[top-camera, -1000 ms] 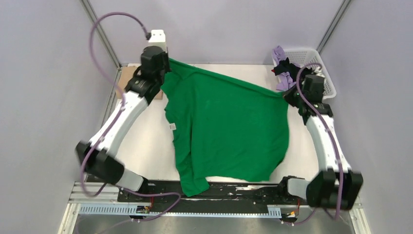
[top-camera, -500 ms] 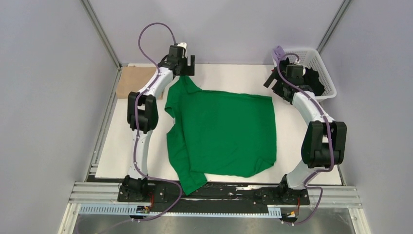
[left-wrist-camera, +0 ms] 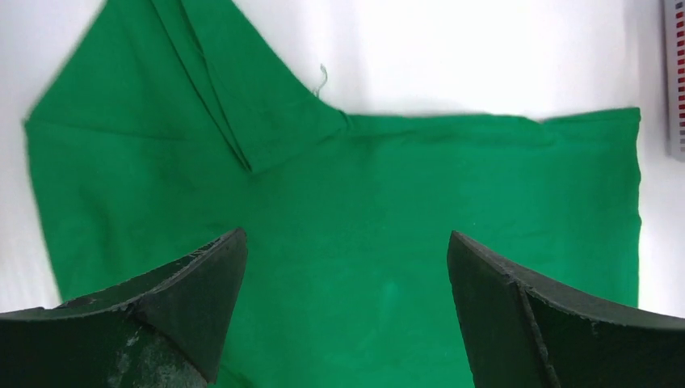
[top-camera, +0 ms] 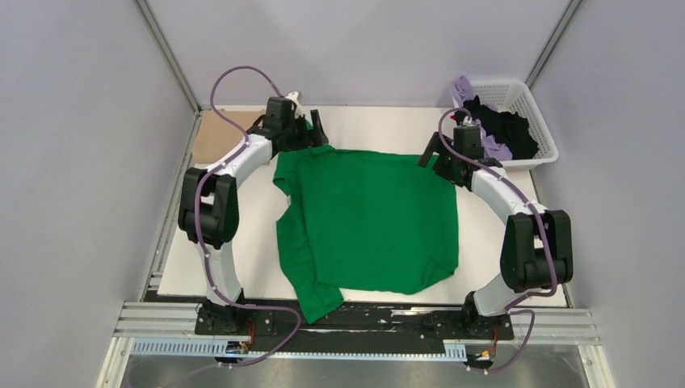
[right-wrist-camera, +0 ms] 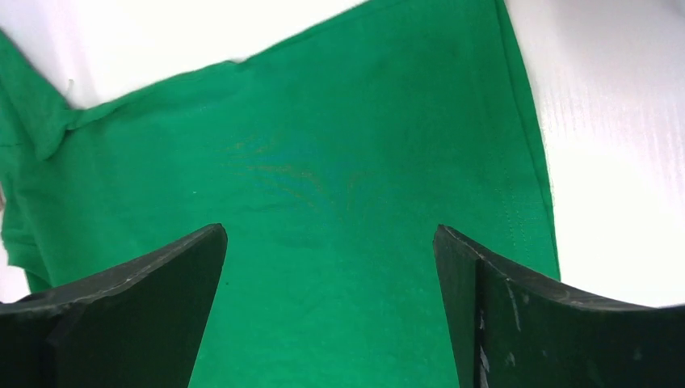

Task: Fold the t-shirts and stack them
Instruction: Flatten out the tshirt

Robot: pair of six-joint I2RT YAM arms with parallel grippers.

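A bright green t-shirt (top-camera: 367, 218) lies spread flat on the white table, with one sleeve folded in at its far left corner (left-wrist-camera: 242, 105) and another hanging toward the near edge. My left gripper (top-camera: 311, 131) hovers open over the shirt's far left corner, nothing between its fingers (left-wrist-camera: 346, 235). Over the far right corner my right gripper (top-camera: 439, 156) is also open and empty, with only green cloth (right-wrist-camera: 323, 162) below it (right-wrist-camera: 329, 230). A lilac t-shirt (top-camera: 464, 87) and a black t-shirt (top-camera: 505, 129) sit crumpled in the basket.
The white lattice basket (top-camera: 540, 101) stands at the table's far right corner, just behind my right arm. A flat tan piece (top-camera: 216, 133) lies at the far left corner beside my left arm. Grey walls close in on both sides.
Both grippers have opened and let go of the green shirt's far edge. The shirt, held up stretched a second ago, now lies flat. Both grippers have drawn in over its far corners.
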